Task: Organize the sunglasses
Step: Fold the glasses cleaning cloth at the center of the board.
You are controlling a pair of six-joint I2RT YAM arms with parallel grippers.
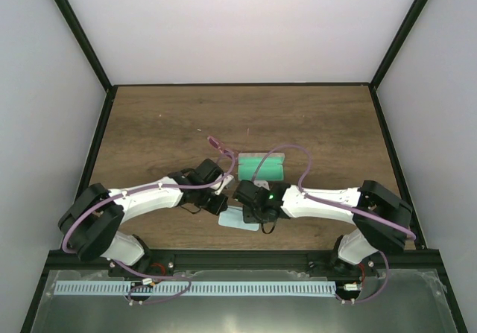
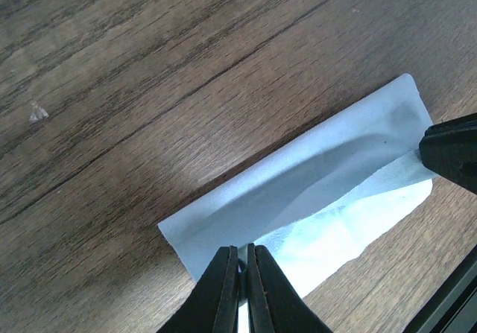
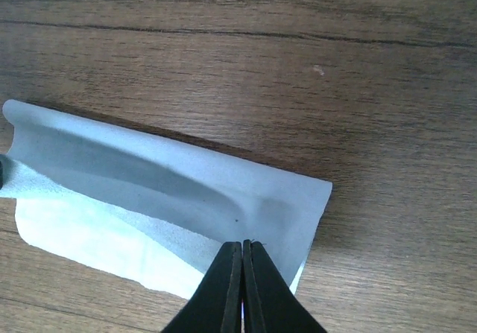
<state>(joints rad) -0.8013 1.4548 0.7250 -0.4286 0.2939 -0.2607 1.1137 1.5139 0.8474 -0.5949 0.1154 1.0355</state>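
Note:
The sunglasses, slim with pink lenses, lie on the wooden table just behind the arms, shown only in the top view. The translucent case with a green inside lies to their right. A light blue cloth lies near the front edge, folded over on itself. My left gripper is shut on one edge of the cloth. My right gripper is shut on the opposite end of the cloth. In the top view the left gripper and right gripper stand close together over it.
The wooden table is ringed by a black frame and white walls. Purple cables loop over both arms. The right gripper's black finger shows at the edge of the left wrist view.

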